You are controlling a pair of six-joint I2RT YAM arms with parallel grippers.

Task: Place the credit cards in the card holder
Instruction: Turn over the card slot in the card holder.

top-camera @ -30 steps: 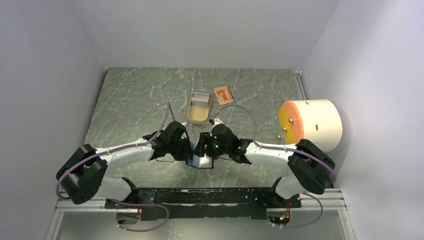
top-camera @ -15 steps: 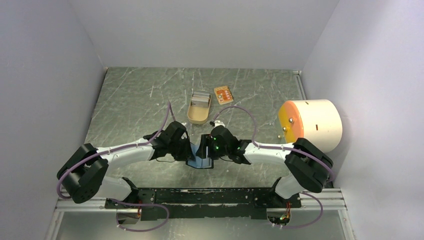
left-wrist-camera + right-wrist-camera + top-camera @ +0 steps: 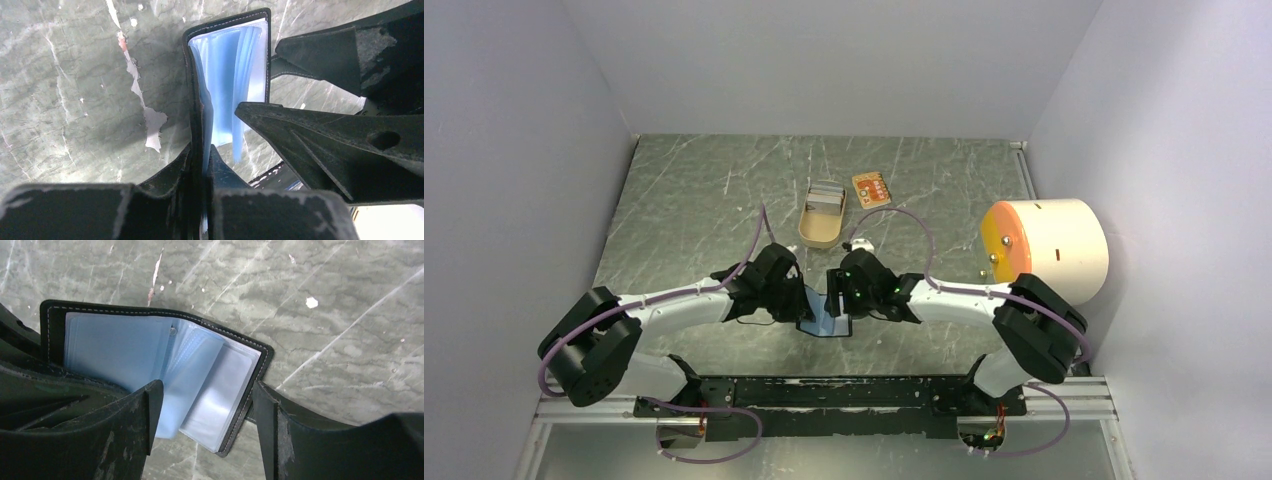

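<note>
We're looking into a robotics lab test cell, no mistaking it. Plain pale walls [image 3: 824, 60] box in the worktop [image 3: 684, 200] on three sides. The worktop is a scuffed grey-green marbled sheet, scratched all over and chipped white in places. Along its near edge runs a black metal rail [image 3: 824, 395] on aluminium framing. The left arm [image 3: 674, 300] and the right arm [image 3: 954, 300] are bolted there side by side, with purple cables [image 3: 754, 235] looping off both. A white drum with an orange face [image 3: 1054, 250] sits against the right wall. The props look staged: a card holder [image 3: 821, 322] between the arms, and a tan tin [image 3: 822, 215] and an orange card [image 3: 871, 188] nearer the far edge.
</note>
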